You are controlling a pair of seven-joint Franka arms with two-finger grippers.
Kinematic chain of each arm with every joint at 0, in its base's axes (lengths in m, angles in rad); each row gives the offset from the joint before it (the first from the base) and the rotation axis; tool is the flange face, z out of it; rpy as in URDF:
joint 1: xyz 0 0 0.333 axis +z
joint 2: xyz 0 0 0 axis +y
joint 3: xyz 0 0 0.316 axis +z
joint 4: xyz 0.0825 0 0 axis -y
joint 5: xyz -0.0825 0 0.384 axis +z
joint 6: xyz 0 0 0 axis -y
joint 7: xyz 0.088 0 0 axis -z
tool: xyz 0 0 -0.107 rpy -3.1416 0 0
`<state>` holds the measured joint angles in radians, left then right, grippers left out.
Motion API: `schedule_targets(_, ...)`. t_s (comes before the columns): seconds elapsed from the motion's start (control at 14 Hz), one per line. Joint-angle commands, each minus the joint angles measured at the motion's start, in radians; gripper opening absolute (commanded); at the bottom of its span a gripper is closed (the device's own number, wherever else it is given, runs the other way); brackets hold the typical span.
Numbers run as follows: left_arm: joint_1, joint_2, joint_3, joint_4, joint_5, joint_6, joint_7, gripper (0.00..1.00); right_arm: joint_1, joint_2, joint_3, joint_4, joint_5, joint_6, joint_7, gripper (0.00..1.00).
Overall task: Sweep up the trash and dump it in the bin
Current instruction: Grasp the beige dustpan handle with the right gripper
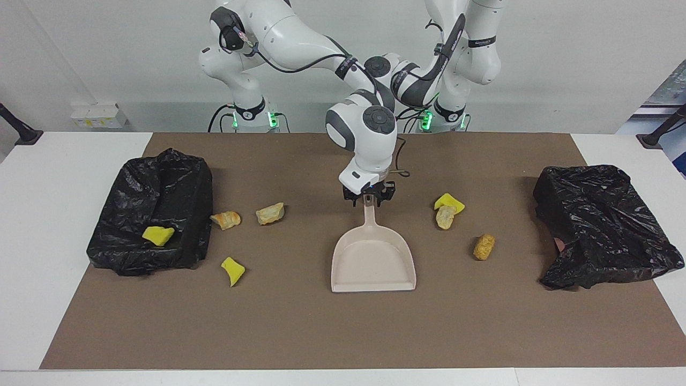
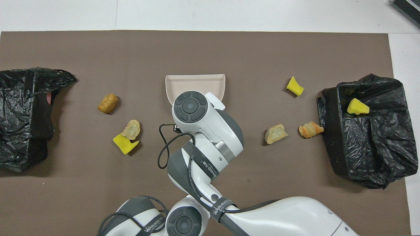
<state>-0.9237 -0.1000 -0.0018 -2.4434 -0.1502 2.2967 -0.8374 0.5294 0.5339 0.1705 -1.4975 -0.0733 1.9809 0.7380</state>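
A beige dustpan [image 1: 373, 260] lies flat on the brown mat at mid-table, also in the overhead view [image 2: 195, 84]. My right gripper [image 1: 368, 197] is closing on its handle; in the overhead view the wrist hides the fingers. Trash lies toward the right arm's end: a yellow wedge [image 1: 232, 271], two bread chunks [image 1: 225, 220] [image 1: 270, 213], and a yellow wedge [image 1: 158, 235] in the black-lined bin [image 1: 177, 177]. Toward the left arm's end lie a yellow wedge [image 1: 450, 201], a tan chunk [image 1: 445, 217] and an orange-brown chunk [image 1: 484, 246]. My left arm is folded back, its gripper hidden.
A second black-lined bin [image 1: 616, 214] sits at the left arm's end of the mat, also in the overhead view [image 2: 19, 98]. The brown mat [image 1: 343, 332] covers most of the white table. A cable hangs by the right wrist.
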Motion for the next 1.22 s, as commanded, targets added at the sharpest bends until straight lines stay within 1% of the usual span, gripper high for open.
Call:
schedule_targets(0.0,0.023,-0.036,0.0,-0.025,-0.009,-0.054,0.0,0.0,0.001,0.009,0.003,0.022,-0.008,0.002,0.014,0.25)
schedule_targets(0.07,0.037,-0.041,0.0,-0.028,-0.006,-0.074,0.001,0.0,0.006,0.009,0.003,0.007,-0.003,0.003,0.014,0.09)
schedule_targets(0.14,0.052,-0.043,0.0,-0.031,0.001,-0.078,0.001,0.0,0.009,0.003,0.003,-0.012,-0.006,0.003,0.011,0.02)
schedule_targets(0.22,0.063,-0.043,0.0,-0.039,0.004,-0.082,0.004,0.0,0.007,0.003,0.003,-0.009,-0.019,0.001,0.009,0.0)
schedule_targets(0.36,0.091,-0.052,0.0,-0.049,0.04,-0.106,0.006,0.0,0.0,-0.005,0.003,-0.001,-0.022,-0.01,-0.037,0.0)
schedule_targets(0.57,0.112,-0.064,0.0,-0.051,0.138,-0.186,0.055,0.0,-0.032,-0.044,-0.003,-0.004,-0.023,-0.023,-0.17,0.0)
schedule_targets(0.65,0.12,-0.066,0.003,-0.051,0.155,-0.203,0.085,0.0,-0.038,-0.058,-0.005,-0.006,-0.023,-0.028,-0.248,0.0)
schedule_targets(0.79,0.176,-0.084,0.0,-0.049,0.207,-0.252,0.191,0.0,-0.072,-0.09,-0.005,-0.016,-0.023,-0.051,-0.501,0.0)
schedule_targets(0.86,0.195,-0.093,0.003,-0.045,0.231,-0.266,0.233,0.0,-0.086,-0.109,-0.006,-0.02,-0.025,-0.072,-0.599,0.0)
schedule_targets(1.0,0.247,-0.093,0.003,-0.04,0.3,-0.284,0.317,0.0,-0.121,-0.136,-0.006,-0.038,-0.048,-0.079,-0.794,0.0)
schedule_targets(1.15,0.343,-0.098,0.003,-0.016,0.304,-0.287,0.414,0.0,-0.127,-0.152,-0.006,-0.067,-0.106,-0.088,-0.972,0.0)
